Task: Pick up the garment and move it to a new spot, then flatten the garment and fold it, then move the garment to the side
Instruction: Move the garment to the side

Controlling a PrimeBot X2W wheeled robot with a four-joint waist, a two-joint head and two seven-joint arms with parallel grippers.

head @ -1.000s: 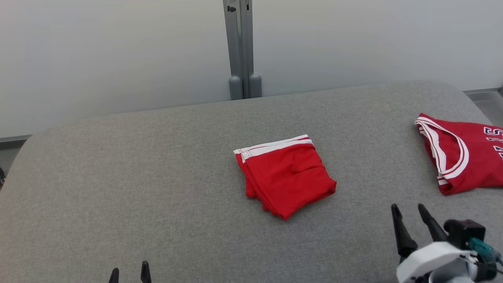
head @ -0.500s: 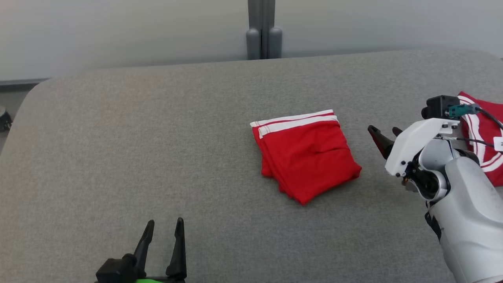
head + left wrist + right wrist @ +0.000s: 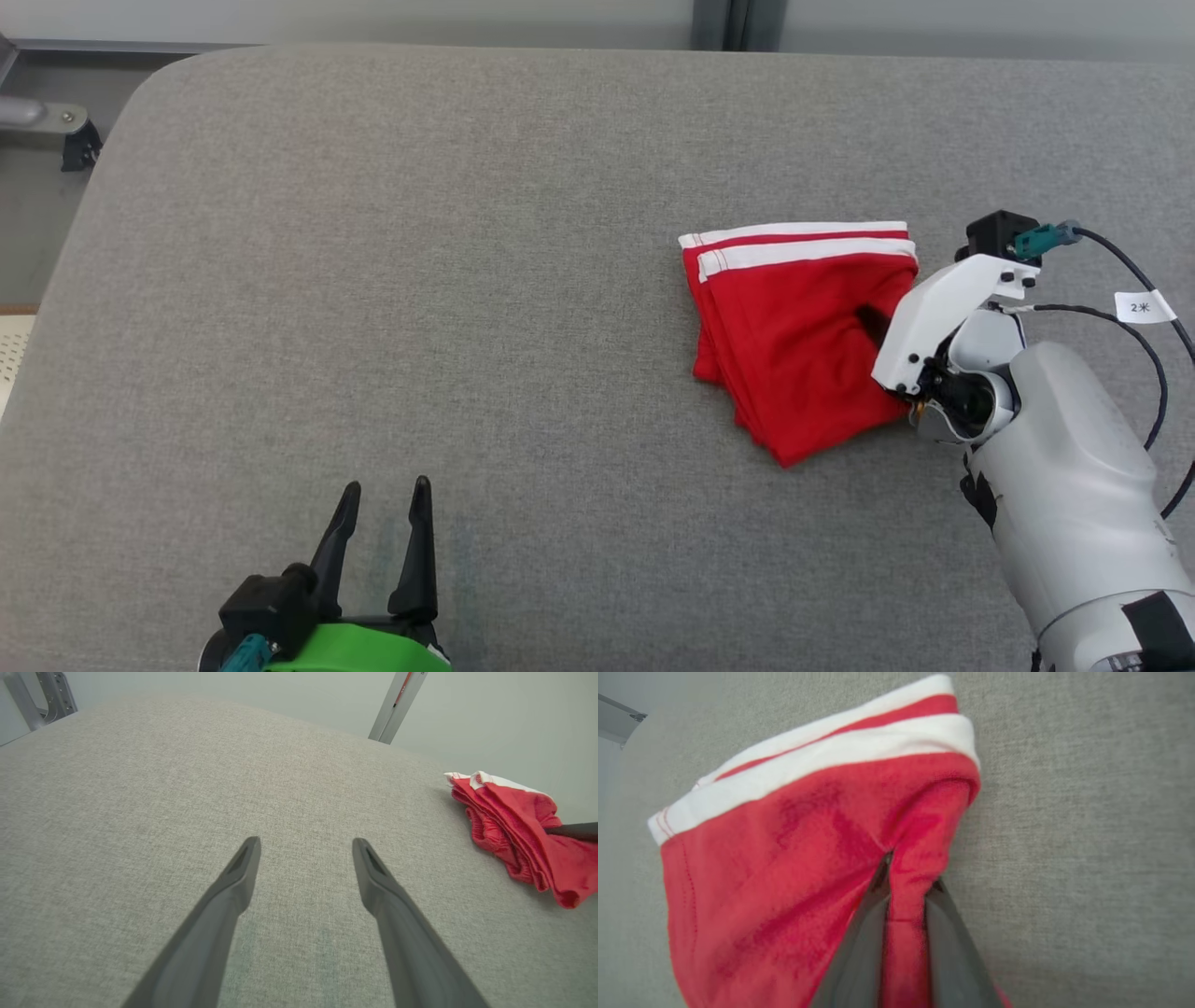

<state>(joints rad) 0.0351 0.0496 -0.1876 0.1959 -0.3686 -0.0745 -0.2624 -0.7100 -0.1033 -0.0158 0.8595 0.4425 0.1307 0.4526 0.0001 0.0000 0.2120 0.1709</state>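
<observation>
The garment (image 3: 794,336) is a folded red piece with white stripes along its far edge, lying right of centre on the grey table (image 3: 467,233). My right gripper (image 3: 873,322) has come in from the right and is shut on a fold at its right edge. In the right wrist view a ridge of red cloth (image 3: 784,849) is pinched between the two fingers of the gripper (image 3: 908,877). My left gripper (image 3: 383,490) stands open near the front edge, far from the cloth. In the left wrist view the gripper (image 3: 303,844) has nothing between its fingers, and the garment (image 3: 514,821) lies at the right.
The table's rounded left corner drops to the floor, where a metal bracket (image 3: 37,117) sits. A grey post (image 3: 733,23) stands behind the far edge. A black cable with a white tag (image 3: 1144,306) loops off my right wrist.
The head camera has tilted down and turned. My right gripper moved from beside the garment onto its right edge and closed on a fold. The left gripper stays open.
</observation>
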